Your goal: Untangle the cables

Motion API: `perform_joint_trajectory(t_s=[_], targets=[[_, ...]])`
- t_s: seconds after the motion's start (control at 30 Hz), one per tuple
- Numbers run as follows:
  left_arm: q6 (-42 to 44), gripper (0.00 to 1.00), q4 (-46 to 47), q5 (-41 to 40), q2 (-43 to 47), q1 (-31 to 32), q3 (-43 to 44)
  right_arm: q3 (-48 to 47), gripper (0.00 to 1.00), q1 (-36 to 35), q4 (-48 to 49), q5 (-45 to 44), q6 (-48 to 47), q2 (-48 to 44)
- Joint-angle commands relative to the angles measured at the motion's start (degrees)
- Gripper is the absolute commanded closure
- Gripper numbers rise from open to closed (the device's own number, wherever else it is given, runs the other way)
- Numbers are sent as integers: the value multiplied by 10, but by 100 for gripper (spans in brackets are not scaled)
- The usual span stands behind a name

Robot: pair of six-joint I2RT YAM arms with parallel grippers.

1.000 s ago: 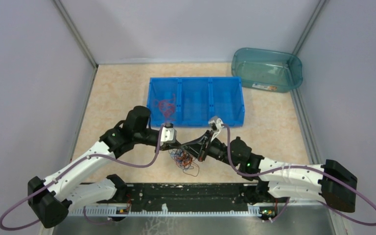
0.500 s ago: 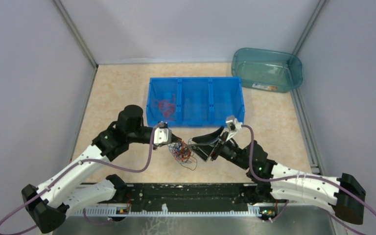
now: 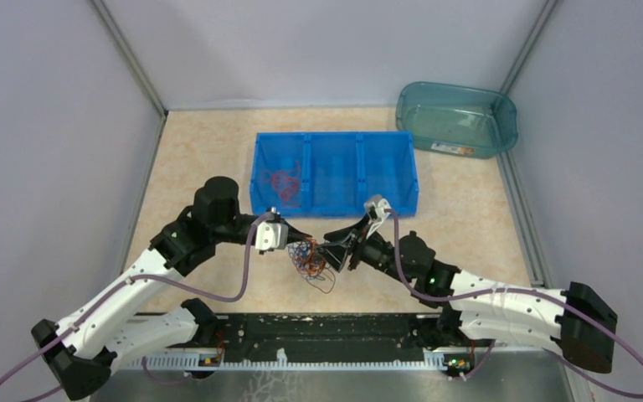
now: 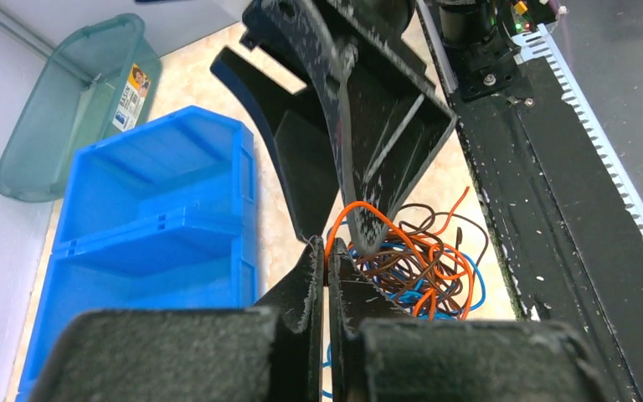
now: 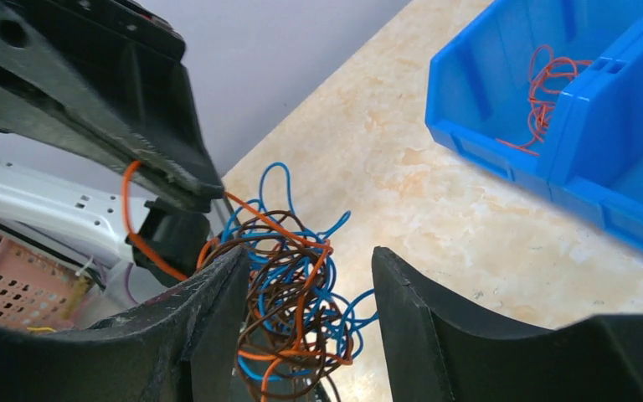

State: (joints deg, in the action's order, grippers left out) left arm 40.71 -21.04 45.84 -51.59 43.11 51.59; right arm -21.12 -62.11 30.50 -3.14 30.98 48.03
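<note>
The cables [image 3: 311, 263] form a small tangle of orange, blue and dark brown wires held up in the air between the two arms. My left gripper [image 4: 326, 249] is shut on one orange wire [image 4: 345, 211] that loops up out of the tangle [image 4: 423, 261]. From the other side, my right gripper [image 5: 310, 260] stands open with the tangle [image 5: 289, 289] between its fingers; the wires lie against the left finger [image 5: 218, 301]. In the top view the left gripper [image 3: 295, 244] and right gripper [image 3: 332, 251] almost meet over the bunch. A separate orange-red bunch [image 3: 285, 184] lies in the bin's left compartment.
A blue three-compartment bin [image 3: 389, 138] stands just behind the tangle, also seen in the left wrist view [image 4: 151, 213] and the right wrist view [image 5: 611, 159]. A teal tub [image 3: 456, 117] sits at the back right. The black base rail [image 3: 326, 335] runs along the near edge.
The right gripper has opened, swung out to the right and come back with its jaws around the tangle. The left gripper has risen, staying shut on the orange wire.
</note>
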Motion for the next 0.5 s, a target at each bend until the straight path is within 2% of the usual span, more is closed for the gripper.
perform_joint_trajectory(t_s=[0.0,0.47], targets=[[-13,99,7,24,5,8,24,-40,43,3,63,8,-14,31],[-45,100,24,23,-3,17,44,-79,42,-5,145,5,-24,138]])
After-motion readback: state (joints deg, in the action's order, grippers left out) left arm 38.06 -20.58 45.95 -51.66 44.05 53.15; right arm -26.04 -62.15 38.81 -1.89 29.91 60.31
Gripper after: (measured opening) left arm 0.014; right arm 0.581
